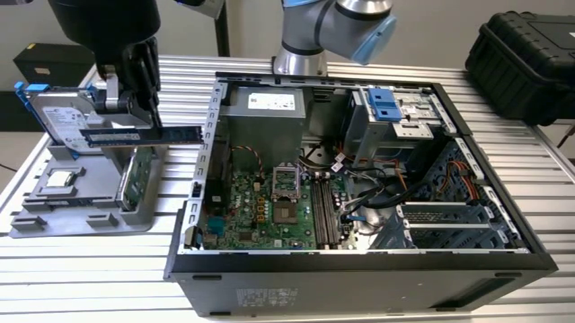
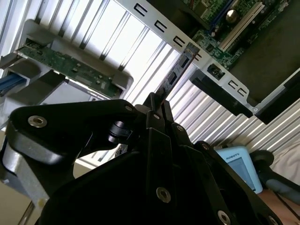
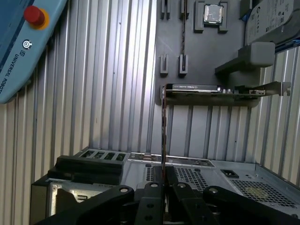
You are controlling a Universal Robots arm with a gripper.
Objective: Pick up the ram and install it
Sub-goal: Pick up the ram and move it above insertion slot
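Ribbed metal table (image 1: 90, 269), pale wall (image 1: 23, 20)

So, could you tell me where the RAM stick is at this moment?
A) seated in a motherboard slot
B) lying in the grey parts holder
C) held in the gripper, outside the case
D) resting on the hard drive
C: the gripper is shut on the RAM stick, in the air at the exterior view's left of the computer case.

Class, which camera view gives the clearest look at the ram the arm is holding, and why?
The exterior view: the ram shows its long face, held by the gripper beside the computer case. The first wrist view sees the ram edge-on, a thin strip beyond the fingers; the second sees its face at a slant.
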